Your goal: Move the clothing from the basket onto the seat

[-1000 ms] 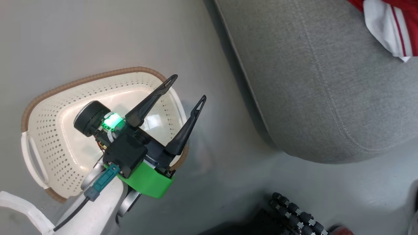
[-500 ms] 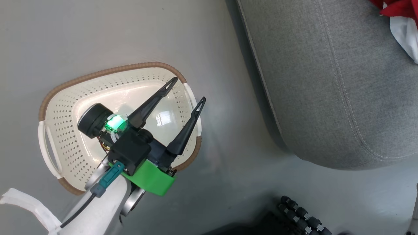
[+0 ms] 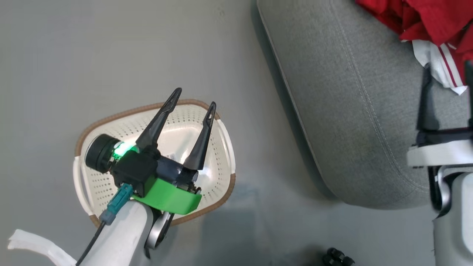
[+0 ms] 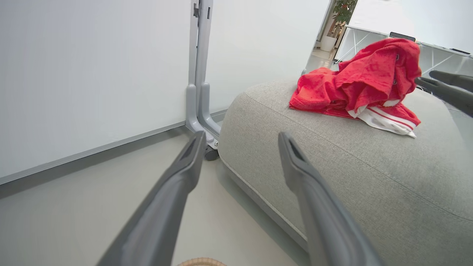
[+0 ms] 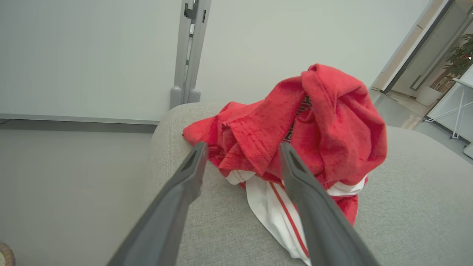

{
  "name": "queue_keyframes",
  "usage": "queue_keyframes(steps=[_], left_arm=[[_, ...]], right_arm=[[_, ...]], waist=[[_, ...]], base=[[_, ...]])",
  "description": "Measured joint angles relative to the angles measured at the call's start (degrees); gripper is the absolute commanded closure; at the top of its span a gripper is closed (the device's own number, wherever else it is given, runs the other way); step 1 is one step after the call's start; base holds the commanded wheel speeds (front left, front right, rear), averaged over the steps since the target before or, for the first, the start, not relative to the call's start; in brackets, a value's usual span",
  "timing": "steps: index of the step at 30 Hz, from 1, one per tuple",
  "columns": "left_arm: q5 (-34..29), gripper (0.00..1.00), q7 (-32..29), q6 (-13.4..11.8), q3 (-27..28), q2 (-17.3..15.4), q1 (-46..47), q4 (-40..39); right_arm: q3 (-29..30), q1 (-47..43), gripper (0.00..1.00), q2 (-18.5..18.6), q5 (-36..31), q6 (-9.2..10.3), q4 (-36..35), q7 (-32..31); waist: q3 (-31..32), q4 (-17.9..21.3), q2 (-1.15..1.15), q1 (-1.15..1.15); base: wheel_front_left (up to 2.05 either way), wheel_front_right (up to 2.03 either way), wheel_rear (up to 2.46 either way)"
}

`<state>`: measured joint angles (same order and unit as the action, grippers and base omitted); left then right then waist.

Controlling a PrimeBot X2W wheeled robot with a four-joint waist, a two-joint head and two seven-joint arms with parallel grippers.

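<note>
The red clothing with white striped trim lies in a crumpled heap on the grey seat. My right gripper is open at the heap's near edge. In the right wrist view its gripper points at the clothing with nothing between the fingers. The cream basket stands on the floor to the left of the seat, and what shows of its inside is bare. Above it my left gripper hangs open and holds nothing. In the left wrist view that gripper faces the seat and the clothing.
A white partition wall with a grey post on a caster stands just behind the seat. Grey floor lies around the basket. Black rollers of my base show at the bottom edge. A doorway and a white table frame are at the far right.
The head view has shifted. My right gripper has come into it over the seat, open beside the clothing heap, of which more red shows. The left gripper stays open over the basket.
</note>
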<state>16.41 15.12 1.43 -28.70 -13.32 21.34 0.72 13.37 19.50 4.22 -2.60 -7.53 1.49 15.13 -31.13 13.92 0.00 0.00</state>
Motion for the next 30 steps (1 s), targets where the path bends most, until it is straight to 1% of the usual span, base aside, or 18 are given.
queue_keyframes(steps=[5, 9, 15, 22, 26, 30], left_arm=[[-0.9, 0.00, 0.0, 0.0, 4.9, 3.2, -3.9, 0.5], [-1.7, 0.00, 0.0, 0.2, 9.1, 5.8, -7.1, 0.6], [-2.4, 0.00, 0.0, 1.4, 15.3, 8.2, -12.6, 1.1], [-4.2, 0.00, 0.0, 2.7, 21.2, 9.6, -18.4, 0.6], [-4.4, 0.00, 0.0, 4.1, 22.9, 10.1, -22.6, 0.7], [-5.4, 0.00, 0.0, 4.5, 24.8, 10.2, -26.7, 0.5]], right_arm=[[-5.2, -3.3, 0.00, 0.5, 1.2, 0.00, -0.2, 0.0], [-7.2, -5.5, 0.00, 1.0, 2.2, 0.00, -0.7, 0.0], [-11.1, -8.8, 0.00, 2.0, 4.2, 0.00, -1.1, 0.0], [-15.5, -12.5, 0.00, 2.0, 6.7, 0.00, -1.4, 0.0], [-17.9, -15.0, 0.00, 1.8, 7.5, 0.00, -1.4, 0.0], [-20.0, -18.4, 0.00, 1.4, 8.4, 0.00, -0.5, 0.0]], waist=[[4.3, -1.9, 0.00, 0.00], [7.7, -3.8, 0.00, 0.00], [12.9, -7.4, 0.00, 0.00], [19.0, -11.5, 0.00, 0.00], [22.7, -13.1, 0.00, 0.00], [26.4, -14.1, 0.00, 0.00]], base=[[0.00, 0.00, 0.00], [0.00, 0.00, 0.00], [0.00, 0.00, 0.00], [0.00, 0.00, 0.00], [0.00, 0.00, 0.00], [0.00, 0.00, 0.00]])
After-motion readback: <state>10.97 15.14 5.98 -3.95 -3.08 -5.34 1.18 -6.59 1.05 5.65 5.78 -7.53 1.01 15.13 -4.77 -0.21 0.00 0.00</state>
